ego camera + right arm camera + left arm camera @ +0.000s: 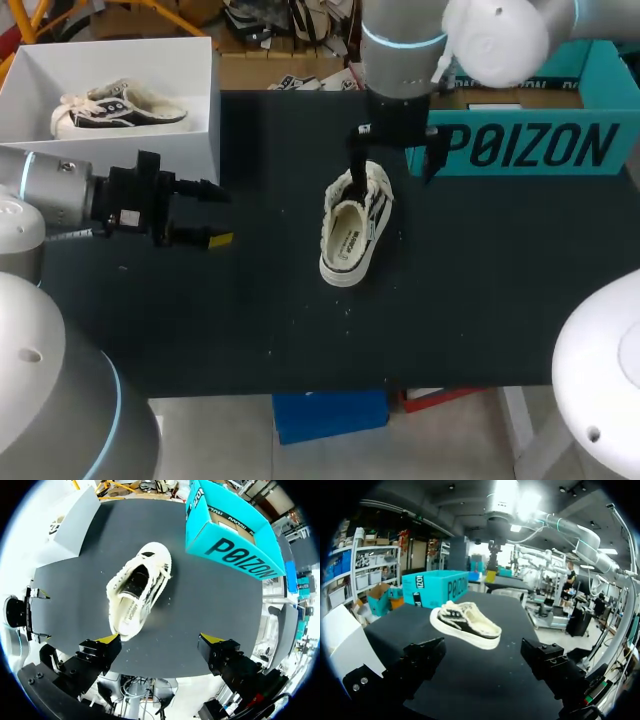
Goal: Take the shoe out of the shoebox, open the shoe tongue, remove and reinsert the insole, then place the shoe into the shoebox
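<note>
Head view: my right gripper hangs over the shoe, jaws spread wide, gripping nothing. My left gripper gapes empty too, beside the white shoebox. The shoe stands on its sole on the black table, outside the shoebox, where a second shoe lies. A teal box sits behind.
</note>
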`<control>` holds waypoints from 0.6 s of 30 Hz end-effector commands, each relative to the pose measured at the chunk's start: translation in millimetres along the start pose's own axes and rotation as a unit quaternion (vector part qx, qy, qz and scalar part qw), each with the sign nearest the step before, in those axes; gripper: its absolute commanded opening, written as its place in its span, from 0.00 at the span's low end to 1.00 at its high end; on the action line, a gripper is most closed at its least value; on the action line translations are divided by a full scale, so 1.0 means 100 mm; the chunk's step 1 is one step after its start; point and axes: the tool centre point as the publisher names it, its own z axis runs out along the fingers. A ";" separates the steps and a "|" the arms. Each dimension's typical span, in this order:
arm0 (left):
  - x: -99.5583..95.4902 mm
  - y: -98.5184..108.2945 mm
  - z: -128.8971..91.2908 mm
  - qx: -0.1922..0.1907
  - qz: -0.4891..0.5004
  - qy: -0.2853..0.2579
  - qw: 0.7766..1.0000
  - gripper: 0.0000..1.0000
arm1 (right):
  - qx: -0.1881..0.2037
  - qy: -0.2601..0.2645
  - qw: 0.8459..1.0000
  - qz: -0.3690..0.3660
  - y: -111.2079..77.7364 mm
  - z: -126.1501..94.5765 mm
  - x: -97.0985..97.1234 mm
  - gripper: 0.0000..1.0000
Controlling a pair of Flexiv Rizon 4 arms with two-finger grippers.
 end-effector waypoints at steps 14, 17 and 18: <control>0.01 0.01 0.01 0.000 0.001 -0.003 1.000 1.00 | 0.034 -0.057 0.996 0.059 0.23 0.52 0.17 0.78; 0.01 0.01 0.01 0.000 0.001 -0.003 1.000 1.00 | 0.028 -0.054 0.996 0.070 0.27 0.59 0.13 0.83; 0.01 0.01 0.01 0.000 0.001 -0.003 1.000 1.00 | 0.026 -0.049 0.996 0.075 0.28 0.61 0.11 0.82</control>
